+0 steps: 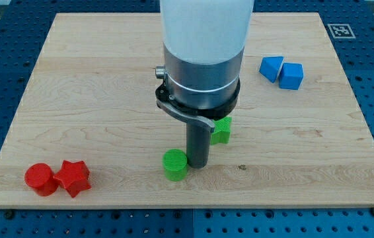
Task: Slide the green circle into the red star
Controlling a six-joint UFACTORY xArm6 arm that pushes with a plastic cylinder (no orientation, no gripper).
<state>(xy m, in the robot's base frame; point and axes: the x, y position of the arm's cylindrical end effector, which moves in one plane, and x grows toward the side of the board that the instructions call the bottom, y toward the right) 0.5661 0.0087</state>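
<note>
Right now the small green circle [174, 164], a squat plastic cylinder with a flat top, sits near the view's bottom edge of the pale wooden worktop [94, 86], a little left of centre. It looks upright and clean-edged, its top face a lighter green than its side wall. The arm's straight dark rod comes down just beside it on the view's right, and the tip [197, 165] appears to touch or nearly touch the cylinder's right flank; the gap is too fine to call. No gripper exists on this arm, so nothing opens or closes and nothing is held; the rod only pushes.

The red star-shaped block [73, 177] lies well to the view's left and slightly lower, near the bottom-left corner, with a red round block [41, 178] touching it on its far left side. To do the push well, the tip probably needs to stay squarely behind the circle, on the side opposite the star, and drive leftward with a slight downward lean. A round block tends to slip off a rod if contact drifts off-centre, so small corrections are likely called for. The board's bottom edge is close, which leaves little room for error.

A second green block [222, 129], its shape partly hidden, sits behind the rod. Two blue blocks [281, 71] rest together near the view's top right, well apart.
</note>
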